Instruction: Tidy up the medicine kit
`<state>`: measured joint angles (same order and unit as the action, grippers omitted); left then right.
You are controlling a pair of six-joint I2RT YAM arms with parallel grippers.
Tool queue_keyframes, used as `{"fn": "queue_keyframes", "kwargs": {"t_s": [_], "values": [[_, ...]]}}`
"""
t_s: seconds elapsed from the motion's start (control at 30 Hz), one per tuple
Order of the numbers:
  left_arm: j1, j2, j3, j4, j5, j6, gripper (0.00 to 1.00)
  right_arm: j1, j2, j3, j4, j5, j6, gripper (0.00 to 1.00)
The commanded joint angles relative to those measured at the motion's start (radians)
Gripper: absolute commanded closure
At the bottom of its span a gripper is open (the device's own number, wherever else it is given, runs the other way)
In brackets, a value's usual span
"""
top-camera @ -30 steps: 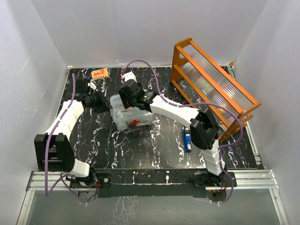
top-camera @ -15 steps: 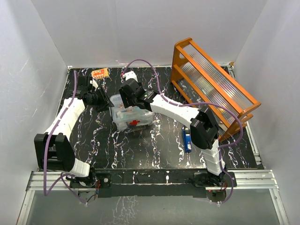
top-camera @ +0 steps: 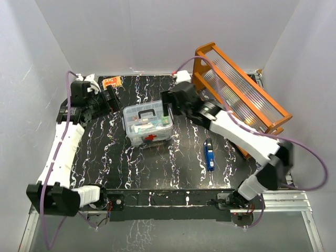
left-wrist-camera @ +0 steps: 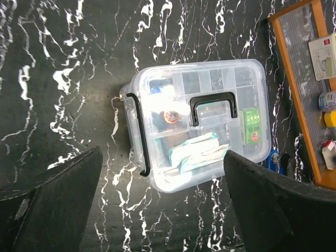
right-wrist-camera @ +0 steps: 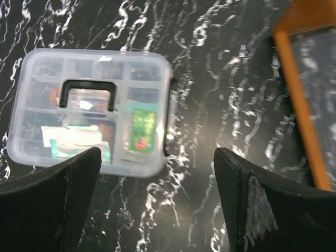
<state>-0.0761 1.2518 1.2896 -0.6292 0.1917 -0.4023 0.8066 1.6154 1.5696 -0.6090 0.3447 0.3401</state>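
Note:
The medicine kit [top-camera: 148, 126], a clear box with a red cross on its front, stands mid-table with its clear lid [top-camera: 146, 114] lying on top, dark handle up. Packets and a green box show through the lid [left-wrist-camera: 199, 123]. My left gripper [top-camera: 108, 96] hovers left of the kit and apart from it, open, with nothing between its fingers [left-wrist-camera: 163, 163]. My right gripper [top-camera: 168, 103] hovers just behind the kit's right end, also open and empty [right-wrist-camera: 157, 157]. In the right wrist view the kit [right-wrist-camera: 92, 110] lies up and to the left of the fingers.
An orange wooden rack [top-camera: 239, 92] with ribbed clear panels leans at the back right, with small items on its shelf [left-wrist-camera: 328, 105]. A blue object [top-camera: 210, 155] lies on the table right of the kit. A small orange packet [top-camera: 111, 82] sits at the back left.
Both grippers have let go of the kit's lid, opened wide and pulled back, the left to the left, the right to the back right. The lid now rests on the box.

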Motion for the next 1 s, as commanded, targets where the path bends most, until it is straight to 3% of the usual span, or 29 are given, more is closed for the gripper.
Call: {"fn": "queue_keyframes", "kwargs": {"t_s": [0.0,0.1,0.43,0.67,0.97], "values": [[-0.004,-0.153,-0.073,0.014,-0.059,0.063,0.01,-0.004,-0.228,-0.177,0.076,0.103,-0.035,0.1],[-0.004,-0.261,-0.132,0.044,-0.068,0.075,0.01,-0.005,-0.376,-0.272,0.094,0.145,-0.064,0.02],[-0.004,-0.555,-0.171,0.065,-0.153,0.104,0.01,-0.004,-0.767,-0.4,0.017,0.247,-0.083,0.02],[-0.004,-0.67,-0.133,0.021,-0.2,0.138,0.01,-0.004,-0.898,-0.378,-0.037,0.289,-0.081,0.02],[-0.004,-0.68,-0.112,-0.018,-0.21,0.14,0.01,-0.004,-0.961,-0.374,-0.018,0.258,-0.08,0.02]]}}
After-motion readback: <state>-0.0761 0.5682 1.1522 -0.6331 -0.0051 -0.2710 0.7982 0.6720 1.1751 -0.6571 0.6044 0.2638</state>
